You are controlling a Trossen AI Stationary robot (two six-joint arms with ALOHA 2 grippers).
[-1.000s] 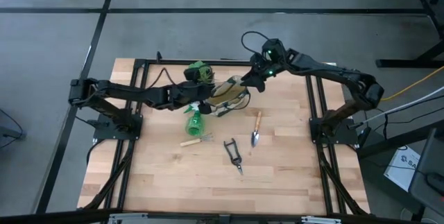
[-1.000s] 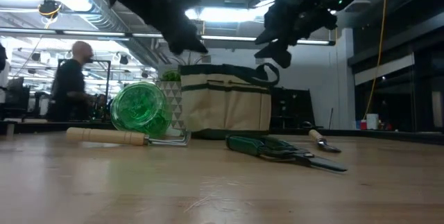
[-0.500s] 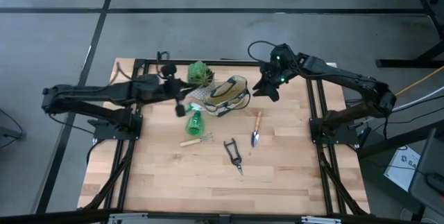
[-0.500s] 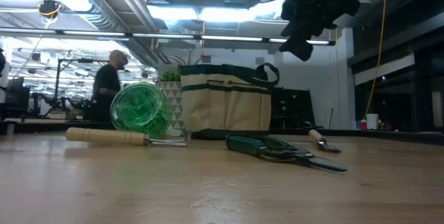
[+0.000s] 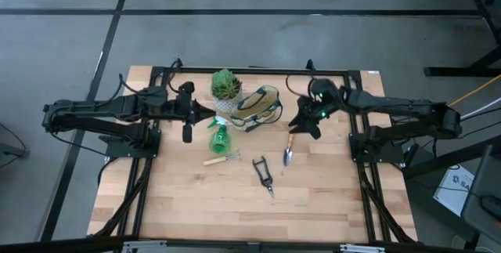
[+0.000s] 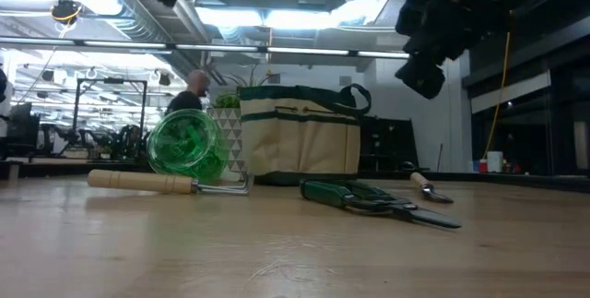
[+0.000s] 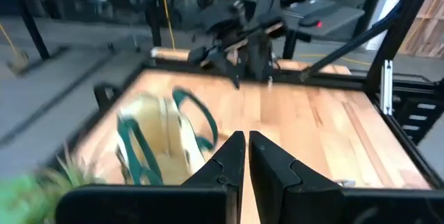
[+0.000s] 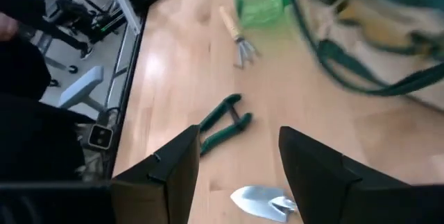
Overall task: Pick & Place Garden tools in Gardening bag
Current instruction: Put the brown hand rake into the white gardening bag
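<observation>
The beige gardening bag (image 5: 260, 106) with green trim stands upright at the far middle of the table, also in the low view (image 6: 300, 137). Near it lie the garden tools: the green spray bottle (image 5: 218, 136) on its side, the hand rake (image 5: 221, 159), the shears (image 5: 264, 175) and the trowel (image 5: 289, 147). My left gripper (image 5: 205, 113) is shut and holds nothing, hanging left of the bag above the table. My right gripper (image 5: 302, 124) hovers open above the trowel's handle end; its wrist view shows the trowel blade (image 8: 260, 200) and shears (image 8: 222, 123) below.
A green plant in a white pot (image 5: 225, 85) stands just left of the bag's far side. A black frame runs along the table's far, left and right edges. Bare wood spreads across the near half. A person (image 6: 194, 95) moves in the room beyond.
My left gripper has drawn back from the bag toward the table's left edge, rising and rolling about its own line, still shut. My right gripper, still open, has swung from behind the bag toward the near and right side, sinking toward the trowel. No tool has moved.
</observation>
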